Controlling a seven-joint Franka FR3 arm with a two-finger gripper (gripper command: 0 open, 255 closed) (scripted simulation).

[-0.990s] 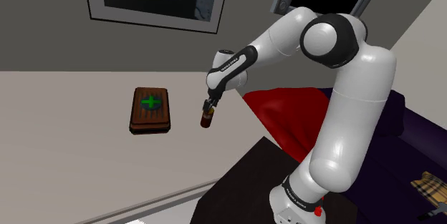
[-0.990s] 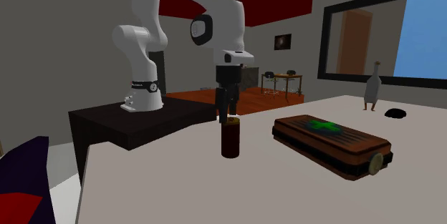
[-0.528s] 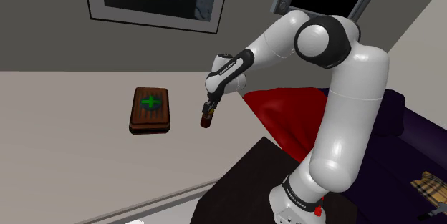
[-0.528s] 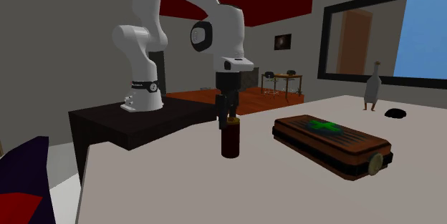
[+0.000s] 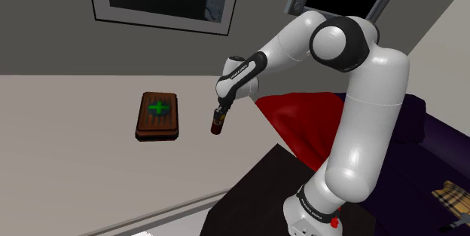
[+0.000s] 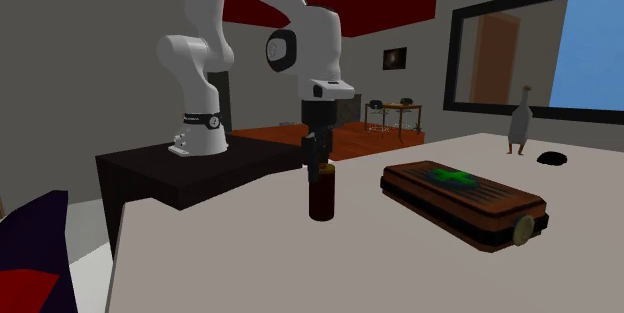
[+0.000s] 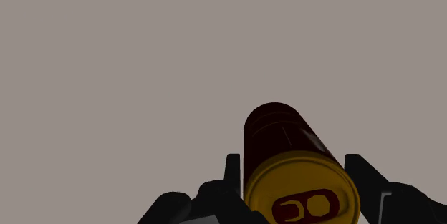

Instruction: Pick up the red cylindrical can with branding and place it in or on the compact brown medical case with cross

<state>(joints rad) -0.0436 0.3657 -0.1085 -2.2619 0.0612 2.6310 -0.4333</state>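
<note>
A dark red can with a yellow top (image 5: 215,127) stands upright on the pale table (image 5: 75,159). My black gripper (image 5: 218,114) comes down on it from above. In the wrist view the fingers (image 7: 233,176) clasp the can's (image 7: 286,144) upper end from both sides, so the gripper (image 7: 295,169) is shut on it. From the second exterior view the can (image 6: 321,199) still rests on the table under the gripper (image 6: 319,166). The brown case with a green cross (image 5: 158,115) lies flat to the shoulder view's left of the can, apart from it; its lid (image 6: 460,199) is closed.
A grey bottle (image 6: 518,121) and a small dark object (image 6: 551,158) stand at the table's far end beyond the case. The dark stand (image 6: 190,176) borders the table behind the can. A red cushion (image 5: 301,121) lies beside the stand.
The gripper sank a little onto the can, then its fingers closed on the can's top. The can and case have not moved.
</note>
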